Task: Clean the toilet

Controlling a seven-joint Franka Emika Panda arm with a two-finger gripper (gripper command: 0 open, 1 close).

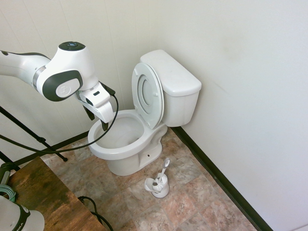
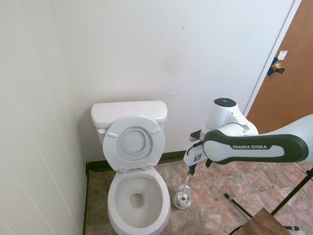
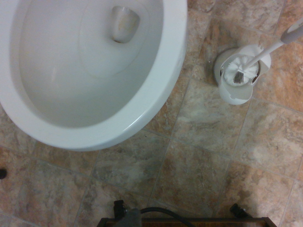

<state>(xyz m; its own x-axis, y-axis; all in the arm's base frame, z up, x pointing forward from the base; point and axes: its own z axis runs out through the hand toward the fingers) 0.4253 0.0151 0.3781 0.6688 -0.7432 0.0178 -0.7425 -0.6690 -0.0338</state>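
Observation:
The white toilet [image 1: 144, 142] stands against the wall, its tank [image 1: 175, 79] behind and its lid and ring seat [image 1: 153, 103] tipped up against the tank. The bowl [image 3: 156, 94] is empty and looks pale, with its drain [image 3: 124, 23] showing in the wrist view. My gripper [image 1: 97, 120] hangs beside the bowl, above the floor, pointing down. It is open with nothing between its fingers. In the second exterior view the gripper [image 2: 198, 165] sits to the right of the toilet [image 2: 113, 205].
A white toilet brush in its small holder [image 1: 159, 184] [image 3: 239, 73] stands on the tiled floor beside the bowl. A black baseboard [image 1: 216, 175] runs along the walls. A wooden table corner [image 1: 43, 192] is near the front. A brown door [image 2: 288, 83] is at the right.

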